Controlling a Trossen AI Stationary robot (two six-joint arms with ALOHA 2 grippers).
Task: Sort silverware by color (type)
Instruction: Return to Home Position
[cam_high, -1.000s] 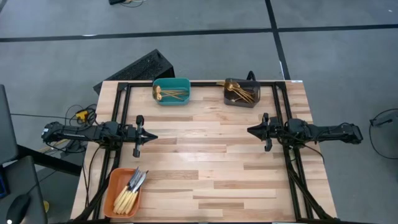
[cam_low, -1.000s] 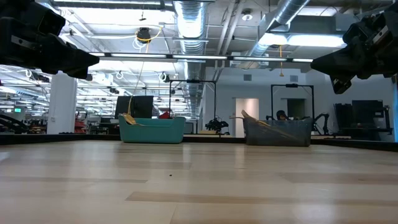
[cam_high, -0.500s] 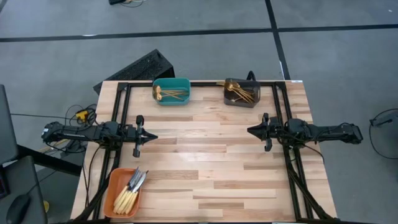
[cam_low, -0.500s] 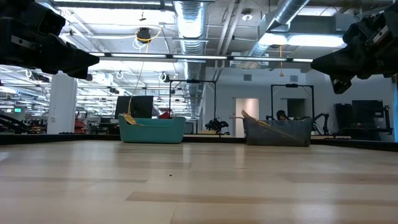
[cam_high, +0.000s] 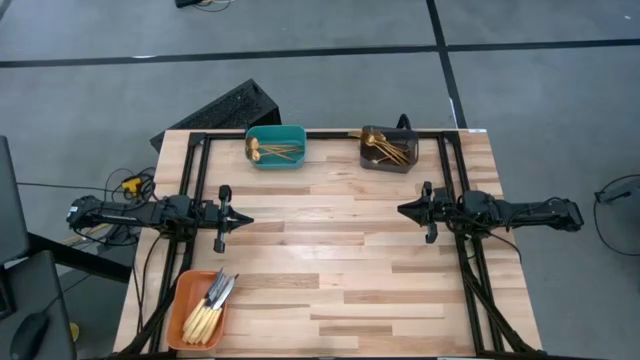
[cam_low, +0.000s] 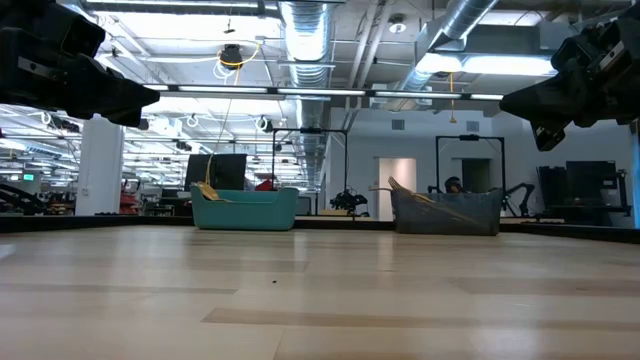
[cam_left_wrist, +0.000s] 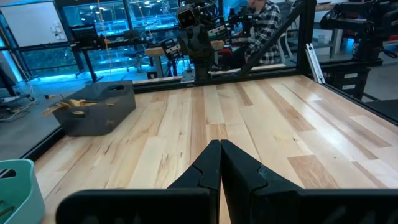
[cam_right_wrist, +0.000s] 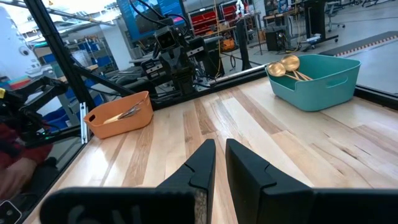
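The silverware lies in three bins. Gold spoons (cam_high: 268, 151) rest in the teal bin (cam_high: 296, 135) at the far edge. Gold forks (cam_high: 385, 150) lie in the dark grey bin (cam_high: 366, 161) beside it. Pale-handled knives (cam_high: 210, 305) fill the orange bin (cam_high: 180, 300) at the near left corner. My left gripper (cam_high: 247, 219) hovers level above the table's left side, shut and empty (cam_left_wrist: 220, 144). My right gripper (cam_high: 402, 210) hovers level above the right side, its fingers a narrow gap apart with nothing between them (cam_right_wrist: 220, 144).
Bare wooden table (cam_high: 330, 260) spreads between the two arms. A black frame (cam_high: 195, 150) runs along the table's left, far and right sides. A person in a plaid shirt (cam_left_wrist: 264, 18) sits beyond the table's right side, and another person's arm (cam_right_wrist: 18, 162) shows beyond its left side.
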